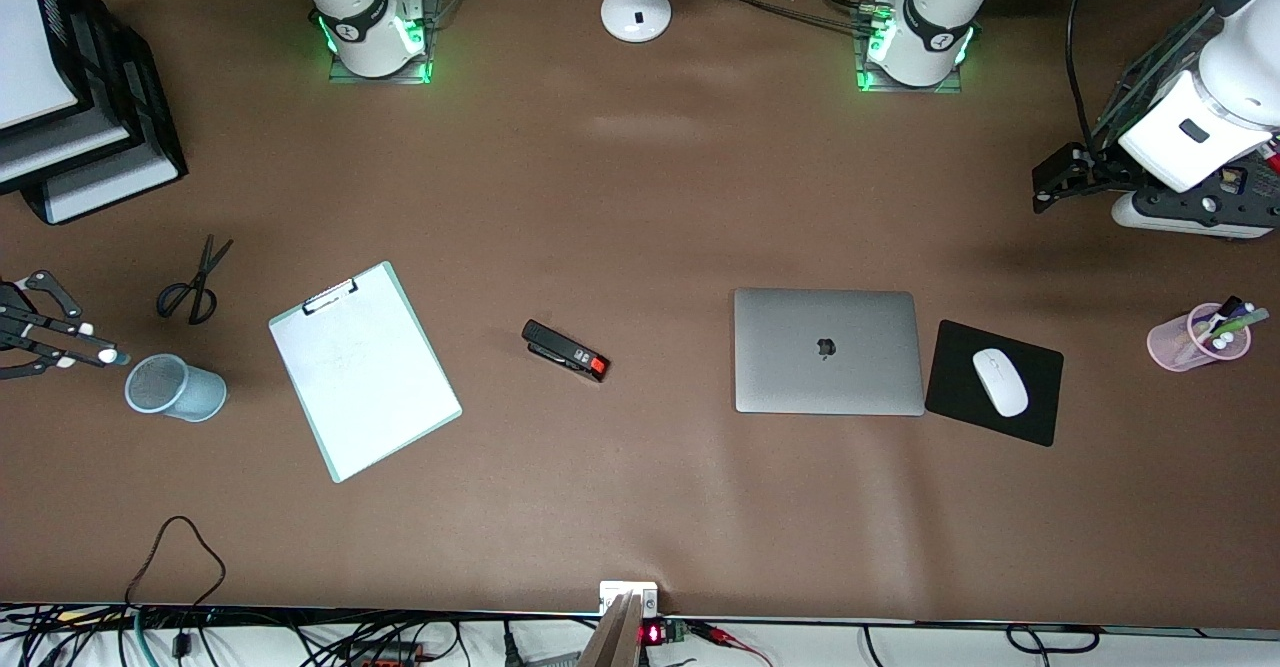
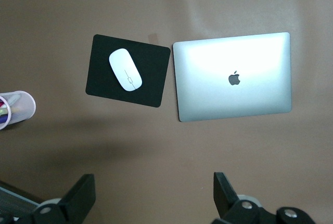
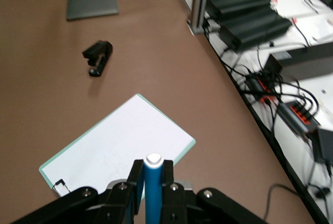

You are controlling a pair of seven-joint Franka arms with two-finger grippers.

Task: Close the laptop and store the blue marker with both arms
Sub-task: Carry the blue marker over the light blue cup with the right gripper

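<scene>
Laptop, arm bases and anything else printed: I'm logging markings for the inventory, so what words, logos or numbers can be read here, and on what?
No words or numbers can be read.
Apple logo, no lettering: centred on the lid of the closed laptop.
Round emblem on each arm base band: too small to read.
Red lit display at the table edge nearest the front camera: too small to read.
Clipboard sheet: faint marks, unreadable.

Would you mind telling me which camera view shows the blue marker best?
The right wrist view: the blue marker stands clamped in the right end effector, its white end plain. The front view shows only that white end at the right end effector, beside the mesh cup. The left wrist view shows none of it.
</scene>
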